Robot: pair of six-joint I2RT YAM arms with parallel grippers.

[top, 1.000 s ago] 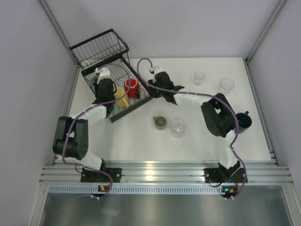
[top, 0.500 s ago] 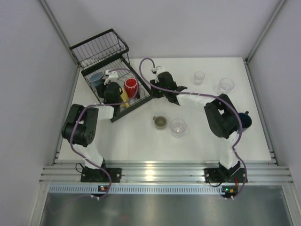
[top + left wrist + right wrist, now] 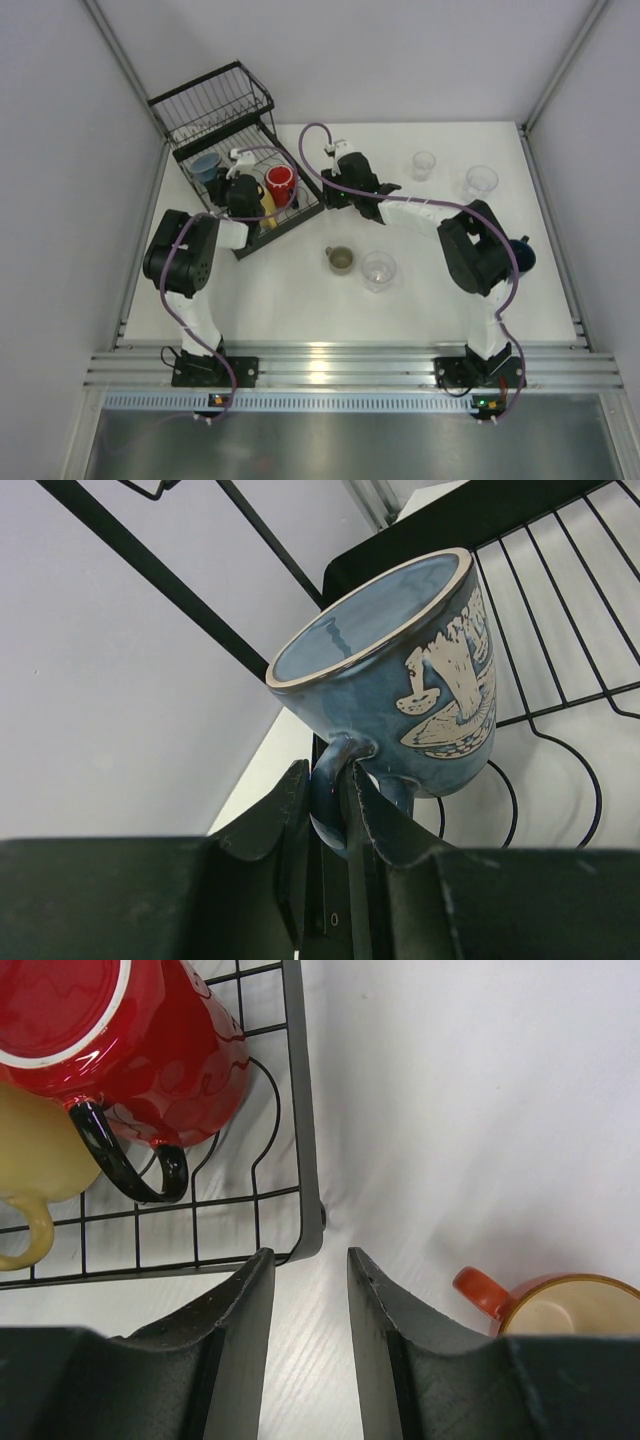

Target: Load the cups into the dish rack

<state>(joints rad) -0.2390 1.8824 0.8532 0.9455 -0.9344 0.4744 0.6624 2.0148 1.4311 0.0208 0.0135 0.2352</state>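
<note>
- The white counter [image 3: 300, 300] carries everything
- The black wire dish rack [image 3: 302, 1110] sits at its far left corner
- The left end effector [image 3: 325, 785] is clamped on the handle of the blue mug [image 3: 400, 670], holding it tilted over the rack's tray wires
- The right end effector [image 3: 312, 1265] hovers over the rack's near corner, jaws apart and empty
- A red mug [image 3: 130, 1040] and a yellow mug [image 3: 30, 1160] lie in the tray, touching
- An olive mug [image 3: 341, 260] and a clear tumbler [image 3: 378, 270] wait mid-counter
</note>
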